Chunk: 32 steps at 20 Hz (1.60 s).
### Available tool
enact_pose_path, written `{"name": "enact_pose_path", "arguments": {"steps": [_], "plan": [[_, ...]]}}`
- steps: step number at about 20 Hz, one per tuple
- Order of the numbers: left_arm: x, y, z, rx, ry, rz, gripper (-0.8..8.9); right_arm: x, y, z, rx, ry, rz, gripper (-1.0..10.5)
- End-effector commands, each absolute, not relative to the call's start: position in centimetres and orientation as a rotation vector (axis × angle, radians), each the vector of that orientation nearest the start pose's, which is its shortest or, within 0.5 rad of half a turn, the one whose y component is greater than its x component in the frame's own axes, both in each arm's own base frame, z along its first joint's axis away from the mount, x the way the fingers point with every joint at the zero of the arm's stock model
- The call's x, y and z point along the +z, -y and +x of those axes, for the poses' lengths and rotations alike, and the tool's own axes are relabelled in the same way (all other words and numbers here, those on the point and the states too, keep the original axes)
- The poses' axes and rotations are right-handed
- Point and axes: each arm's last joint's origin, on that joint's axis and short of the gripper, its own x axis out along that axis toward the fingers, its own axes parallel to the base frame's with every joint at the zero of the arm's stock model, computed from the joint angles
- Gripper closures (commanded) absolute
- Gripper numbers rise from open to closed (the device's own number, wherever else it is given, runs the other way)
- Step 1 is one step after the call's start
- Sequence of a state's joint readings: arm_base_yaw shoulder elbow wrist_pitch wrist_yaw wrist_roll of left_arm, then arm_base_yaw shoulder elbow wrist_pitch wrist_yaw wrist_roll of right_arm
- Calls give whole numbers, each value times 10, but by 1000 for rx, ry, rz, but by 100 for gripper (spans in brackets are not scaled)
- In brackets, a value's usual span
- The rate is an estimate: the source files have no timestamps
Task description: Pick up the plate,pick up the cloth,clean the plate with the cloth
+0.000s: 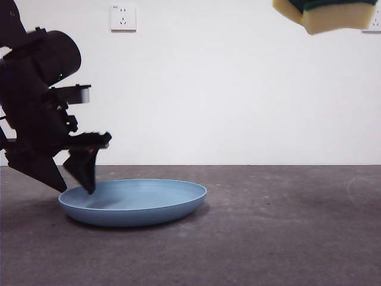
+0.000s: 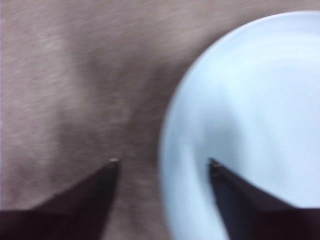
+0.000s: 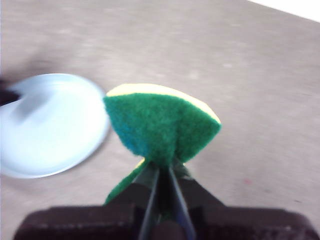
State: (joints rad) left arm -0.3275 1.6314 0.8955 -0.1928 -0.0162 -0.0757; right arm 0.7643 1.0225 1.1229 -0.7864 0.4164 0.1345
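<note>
The light-blue plate [image 1: 134, 201] lies flat on the grey table at the left. My left gripper [image 1: 76, 179] is open and straddles the plate's left rim, one jaw outside and one over the plate's inside; the left wrist view shows the rim [image 2: 172, 150] between the two jaws, with the gripper [image 2: 162, 162] about half open. My right gripper [image 3: 162, 172] is shut on the cloth, a yellow sponge with a green top [image 3: 160, 122], pinched and folded. The sponge hangs high at the top right of the front view [image 1: 333, 15]. The right wrist view shows the plate [image 3: 47, 125] far below.
The grey table [image 1: 286, 226] stretches right of the plate. A white wall with a socket [image 1: 123, 18] stands behind.
</note>
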Motion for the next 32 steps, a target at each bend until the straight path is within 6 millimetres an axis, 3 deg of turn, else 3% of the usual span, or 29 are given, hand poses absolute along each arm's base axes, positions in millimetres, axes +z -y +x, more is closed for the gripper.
{"name": "enact_pose_path", "arguments": {"steps": [1, 5, 10, 14, 17, 20, 22, 27, 32], "plan": [[191, 103, 292, -321, -870, 10, 373, 343, -133, 160, 271, -615, -259, 963], [250, 105, 263, -478, -698, -104, 373, 318, -149, 199, 211, -667, -266, 963], [312, 93, 205, -641, -526, -166, 373, 252, -156, 259, 263, -937, -189, 963], [334, 77, 162, -678, -481, -189, 373, 197, -155, 288, 194, -1098, -218, 940], [339, 69, 144, -674, -482, -186, 373, 177, -154, 295, 240, -1188, -173, 899], [336, 68, 141, -668, -519, -184, 373, 175, -153, 296, 239, -1195, -169, 666], [335, 68, 141, -663, -526, -166, 373, 175, -152, 296, 236, -1201, -169, 596], [333, 66, 141, -607, -528, -144, 373, 180, -150, 295, 232, -1191, -166, 591], [331, 66, 145, -564, -534, -133, 373, 206, -147, 288, 251, -1113, -138, 600]]}}
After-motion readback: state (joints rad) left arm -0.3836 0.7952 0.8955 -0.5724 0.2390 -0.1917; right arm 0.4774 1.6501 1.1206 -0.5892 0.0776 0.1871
